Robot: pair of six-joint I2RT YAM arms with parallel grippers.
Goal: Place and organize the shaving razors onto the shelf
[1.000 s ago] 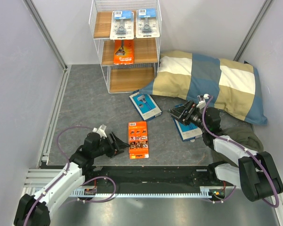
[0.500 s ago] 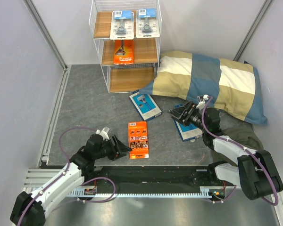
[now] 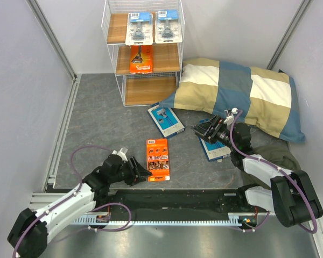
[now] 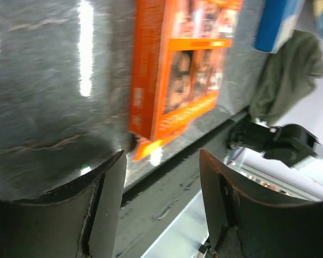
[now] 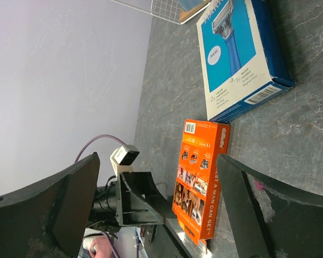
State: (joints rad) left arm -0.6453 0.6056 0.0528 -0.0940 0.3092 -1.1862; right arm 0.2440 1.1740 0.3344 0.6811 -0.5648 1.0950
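The white wire shelf (image 3: 118, 51) stands at the back, with two clear blister razor packs (image 3: 139, 28) (image 3: 168, 26) on its top tier and an orange pack (image 3: 141, 59) on the middle tier. An orange razor box (image 3: 158, 159) (image 4: 177, 70) (image 5: 201, 177) lies flat on the floor. My left gripper (image 3: 144, 173) (image 4: 161, 156) is open just beside the box's near left corner, nothing between its fingers. One blue box (image 3: 166, 120) (image 5: 239, 56) lies near the shelf. Another blue box (image 3: 214, 146) lies under my right gripper (image 3: 202, 130) (image 5: 156, 161), which hovers wide open and empty.
A blue-and-beige checked pillow (image 3: 242, 94) fills the back right, with a dark green cloth (image 3: 280, 153) below it. A black rail (image 3: 177, 200) runs along the near edge, just in front of the orange box. Grey walls close in both sides.
My left gripper has slid right toward the orange box's near corner and its jaws have narrowed a little. The right arm and all packs have stayed put.
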